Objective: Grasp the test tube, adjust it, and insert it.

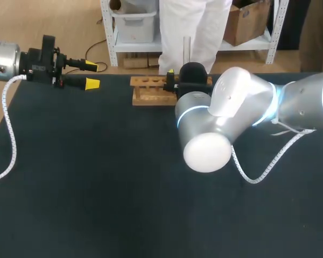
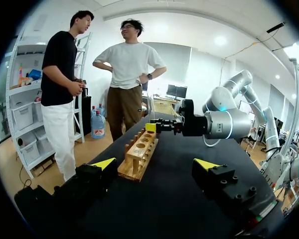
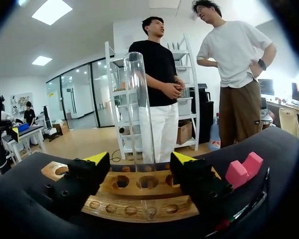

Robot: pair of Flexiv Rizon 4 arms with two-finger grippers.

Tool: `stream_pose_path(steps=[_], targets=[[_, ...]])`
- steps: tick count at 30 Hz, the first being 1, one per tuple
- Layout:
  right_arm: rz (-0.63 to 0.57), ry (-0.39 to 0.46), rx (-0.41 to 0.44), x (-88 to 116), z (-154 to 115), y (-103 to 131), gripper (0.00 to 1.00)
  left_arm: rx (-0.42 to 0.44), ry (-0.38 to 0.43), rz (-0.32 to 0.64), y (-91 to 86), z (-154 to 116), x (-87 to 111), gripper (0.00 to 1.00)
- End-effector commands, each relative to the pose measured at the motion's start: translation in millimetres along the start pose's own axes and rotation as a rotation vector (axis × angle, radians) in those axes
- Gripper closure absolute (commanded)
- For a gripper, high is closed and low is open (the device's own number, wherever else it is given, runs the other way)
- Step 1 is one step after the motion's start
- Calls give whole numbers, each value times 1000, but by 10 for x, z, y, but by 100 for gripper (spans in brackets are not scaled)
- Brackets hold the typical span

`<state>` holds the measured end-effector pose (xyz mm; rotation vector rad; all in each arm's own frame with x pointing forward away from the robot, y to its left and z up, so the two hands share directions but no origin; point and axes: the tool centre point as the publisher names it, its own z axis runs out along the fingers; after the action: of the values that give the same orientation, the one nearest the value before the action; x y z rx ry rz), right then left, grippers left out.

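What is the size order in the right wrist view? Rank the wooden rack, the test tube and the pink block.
Largest to smallest as they look:
1. wooden rack: widest spread.
2. test tube: tall but thin.
3. pink block: smallest in view; it lies close to the camera, so its true size is unsure.

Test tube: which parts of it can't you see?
Head view: the test tube's lower half is hidden behind the right gripper.
Left wrist view: too small to find beside that gripper.
Right wrist view: unclear whether its bottom touches the rack's base.
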<state>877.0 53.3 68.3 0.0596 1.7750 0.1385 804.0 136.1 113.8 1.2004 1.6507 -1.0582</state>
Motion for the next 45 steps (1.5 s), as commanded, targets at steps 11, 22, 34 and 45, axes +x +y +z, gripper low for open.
stream_pose_path(steps=[11, 22, 34, 45], targets=[[-19, -30, 4, -237, -207, -9, 0, 0, -2, 2, 0, -2, 10, 0], [15, -2, -38, -440, -416, -6, 0, 0, -2, 2, 0, -2, 10, 0], [89, 83, -257, -641, -859, -27, 0, 0, -2, 2, 0, -2, 10, 0], [121, 95, -318, -699, -983, -27, 0, 0, -2, 2, 0, -2, 10, 0]])
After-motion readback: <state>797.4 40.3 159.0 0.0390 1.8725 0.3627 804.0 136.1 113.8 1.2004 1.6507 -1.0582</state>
